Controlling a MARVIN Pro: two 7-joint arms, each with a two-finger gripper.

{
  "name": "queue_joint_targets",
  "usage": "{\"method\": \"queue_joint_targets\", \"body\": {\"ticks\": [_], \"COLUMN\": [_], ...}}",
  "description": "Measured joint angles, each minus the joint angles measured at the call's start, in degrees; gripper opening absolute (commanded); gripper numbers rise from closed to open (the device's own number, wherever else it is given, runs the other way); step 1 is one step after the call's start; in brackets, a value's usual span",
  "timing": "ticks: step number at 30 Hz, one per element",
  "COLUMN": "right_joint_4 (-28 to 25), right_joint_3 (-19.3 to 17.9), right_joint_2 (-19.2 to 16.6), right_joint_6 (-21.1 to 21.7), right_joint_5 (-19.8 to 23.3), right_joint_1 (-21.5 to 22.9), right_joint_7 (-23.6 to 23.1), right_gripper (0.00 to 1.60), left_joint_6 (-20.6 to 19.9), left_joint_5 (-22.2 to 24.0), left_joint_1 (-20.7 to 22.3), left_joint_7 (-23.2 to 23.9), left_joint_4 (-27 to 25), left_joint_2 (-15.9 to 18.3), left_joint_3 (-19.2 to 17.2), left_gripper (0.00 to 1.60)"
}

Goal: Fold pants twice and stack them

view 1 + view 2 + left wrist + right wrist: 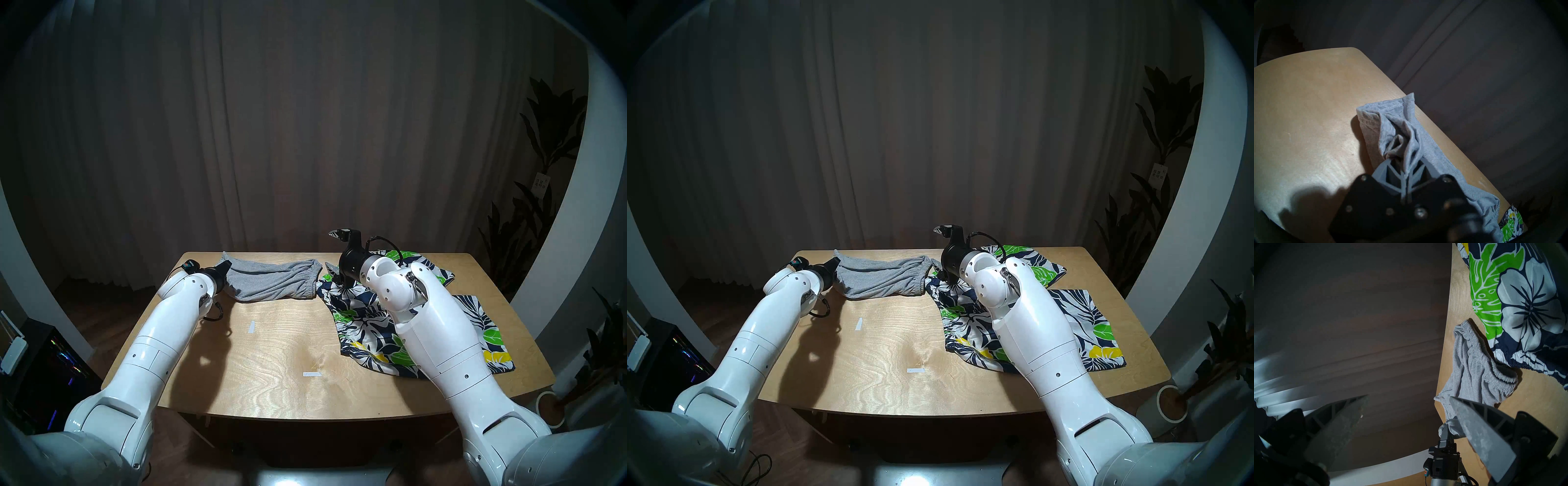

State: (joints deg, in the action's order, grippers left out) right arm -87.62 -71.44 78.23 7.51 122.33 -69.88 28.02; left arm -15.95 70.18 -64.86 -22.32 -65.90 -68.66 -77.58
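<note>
The grey shorts [271, 278] [885, 279] lie bunched along the table's far edge, elastic waistband toward the right. My left gripper [226, 264] [834, 262] [1403, 158] is shut on a gathered fold at their left end, as the right wrist view also shows [1445, 428]. The floral shorts [366, 315] [966, 322] [1525, 302] are spread on the right half, partly hidden under my right arm. My right gripper [334, 258] [939, 254] [1407, 397] hangs open and empty above the grey waistband [1498, 375], at the far edge where the two garments meet.
The wooden table [271, 356] carries two small white tape marks [251, 327] [312, 374] in its bare middle. A dark curtain hangs close behind the far edge. Plants [543, 203] stand at the right and a dark cabinet [44, 366] at the left.
</note>
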Motion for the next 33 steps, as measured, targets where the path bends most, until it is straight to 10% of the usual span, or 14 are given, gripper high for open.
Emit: {"method": "queue_joint_targets", "body": {"ticks": [33], "right_joint_4": [-2.4], "right_joint_3": [-5.3], "right_joint_2": [-1.6], "right_joint_6": [-0.7], "right_joint_5": [3.1], "right_joint_1": [-5.1], "right_joint_7": [-2.3], "right_gripper": [1.60], "left_joint_6": [-1.4], "left_joint_5": [-10.1], "left_joint_1": [9.0], "left_joint_7": [0.7], "left_joint_4": [4.2], "left_joint_2": [-5.3], "left_joint_3": [15.4], "left_gripper": [0.00]}}
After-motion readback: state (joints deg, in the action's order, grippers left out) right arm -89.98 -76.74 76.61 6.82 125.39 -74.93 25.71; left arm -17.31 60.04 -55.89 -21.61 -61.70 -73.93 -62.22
